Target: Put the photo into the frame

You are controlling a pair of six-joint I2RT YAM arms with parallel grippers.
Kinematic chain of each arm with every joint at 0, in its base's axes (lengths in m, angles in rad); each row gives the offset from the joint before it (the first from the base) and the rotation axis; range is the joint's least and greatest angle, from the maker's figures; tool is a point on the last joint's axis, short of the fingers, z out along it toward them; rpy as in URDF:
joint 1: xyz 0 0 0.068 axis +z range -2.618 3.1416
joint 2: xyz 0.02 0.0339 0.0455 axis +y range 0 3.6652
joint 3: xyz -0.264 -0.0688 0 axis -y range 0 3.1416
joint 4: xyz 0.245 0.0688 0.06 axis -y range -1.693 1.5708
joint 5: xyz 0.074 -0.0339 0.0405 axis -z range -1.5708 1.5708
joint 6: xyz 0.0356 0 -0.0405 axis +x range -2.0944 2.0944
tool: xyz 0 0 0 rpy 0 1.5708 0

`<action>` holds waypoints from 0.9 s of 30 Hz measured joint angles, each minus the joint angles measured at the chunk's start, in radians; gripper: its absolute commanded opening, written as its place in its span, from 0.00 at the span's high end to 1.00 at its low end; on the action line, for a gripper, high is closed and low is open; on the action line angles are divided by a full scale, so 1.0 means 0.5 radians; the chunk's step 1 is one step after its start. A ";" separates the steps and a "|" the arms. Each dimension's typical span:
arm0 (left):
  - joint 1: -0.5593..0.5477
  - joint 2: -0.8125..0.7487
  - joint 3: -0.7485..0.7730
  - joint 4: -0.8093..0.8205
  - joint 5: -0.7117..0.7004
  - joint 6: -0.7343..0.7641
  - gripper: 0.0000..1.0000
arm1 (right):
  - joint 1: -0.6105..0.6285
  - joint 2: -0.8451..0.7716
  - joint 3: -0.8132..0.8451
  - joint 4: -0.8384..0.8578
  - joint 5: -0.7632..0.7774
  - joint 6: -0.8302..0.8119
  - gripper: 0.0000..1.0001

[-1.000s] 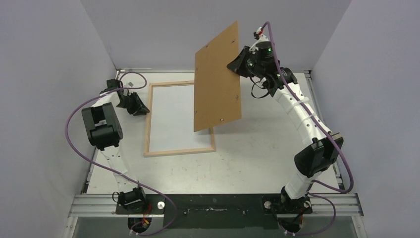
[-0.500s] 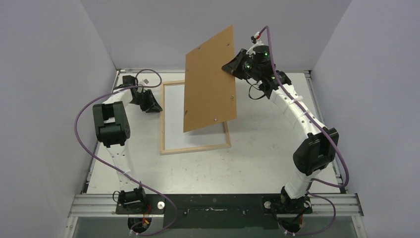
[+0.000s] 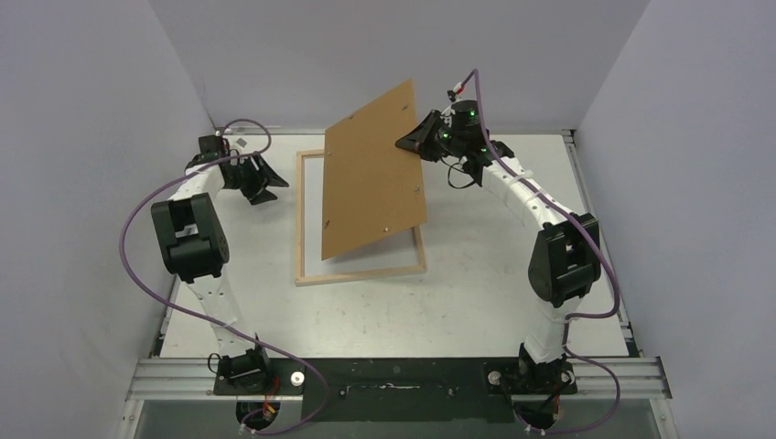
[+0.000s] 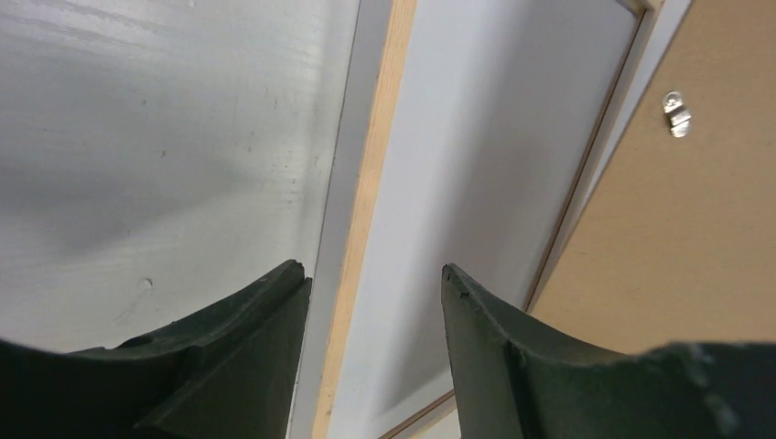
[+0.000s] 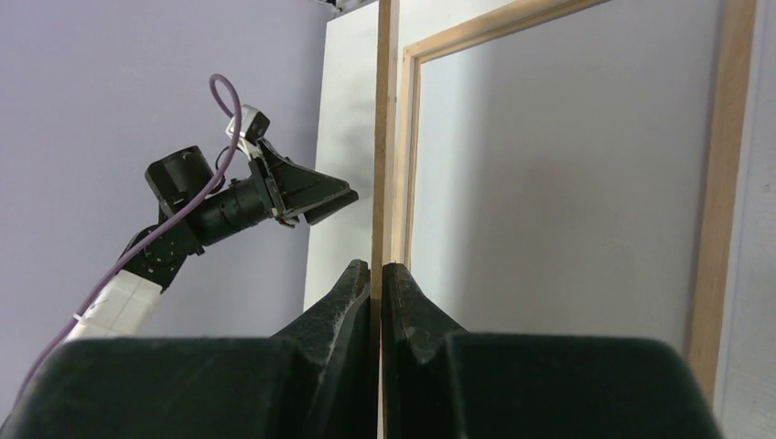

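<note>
1. Frame (image 3: 361, 273) access: right gripper (image 3: 409, 144) is clamped on the brown backing board (image 3: 371, 174) edge, lowering it tilted towards the frame, likely to close the recess.
2. Left gripper (image 3: 272, 190), jaws apart and empty, hovers beside the frame's left rail.
3. Frame lies back-up on the table (image 3: 476, 274); recess shows a pale sheet (image 3: 312, 215) (possibly the photo, face down; unconfirmed).

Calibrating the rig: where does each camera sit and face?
Top external: high behind the bases, facing down at the white table; both arms show.
Left wrist: faces down past the open left fingers at the pale bare-wood rectangular frame.
Right wrist: faces along the plain brown backing board pinched by the right fingers, towards the left arm.
Shared: all three show frame and board.
</note>
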 measured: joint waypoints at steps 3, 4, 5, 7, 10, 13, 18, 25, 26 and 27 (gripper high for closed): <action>0.009 -0.084 -0.051 0.046 -0.021 -0.073 0.48 | 0.000 0.000 -0.035 0.053 -0.047 0.016 1.00; 0.008 -0.107 -0.077 0.062 -0.023 -0.101 0.48 | 0.000 0.000 -0.049 0.083 -0.063 0.019 1.00; 0.006 -0.134 -0.115 0.085 -0.027 -0.130 0.48 | 0.000 0.000 -0.057 0.109 -0.078 0.020 1.00; -0.002 -0.163 -0.182 0.121 -0.027 -0.192 0.48 | 0.000 0.001 -0.083 0.175 -0.097 0.021 1.00; -0.011 -0.166 -0.246 0.175 -0.035 -0.255 0.52 | 0.000 0.001 -0.150 0.279 -0.121 0.021 1.00; -0.020 -0.166 -0.300 0.211 -0.041 -0.297 0.55 | 0.000 0.008 -0.249 0.369 -0.134 0.018 1.00; -0.024 -0.166 -0.351 0.269 -0.038 -0.330 0.59 | 0.001 0.076 -0.375 0.507 -0.145 0.029 1.00; -0.031 -0.166 -0.498 0.424 -0.067 -0.404 0.67 | 0.000 0.101 -0.492 0.636 -0.155 0.122 1.00; -0.032 -0.166 -0.529 0.455 -0.072 -0.420 0.67 | 0.000 0.103 -0.493 0.655 -0.157 0.137 1.00; -0.034 -0.166 -0.559 0.487 -0.074 -0.435 0.68 | 0.000 0.110 -0.493 0.698 -0.165 0.164 1.00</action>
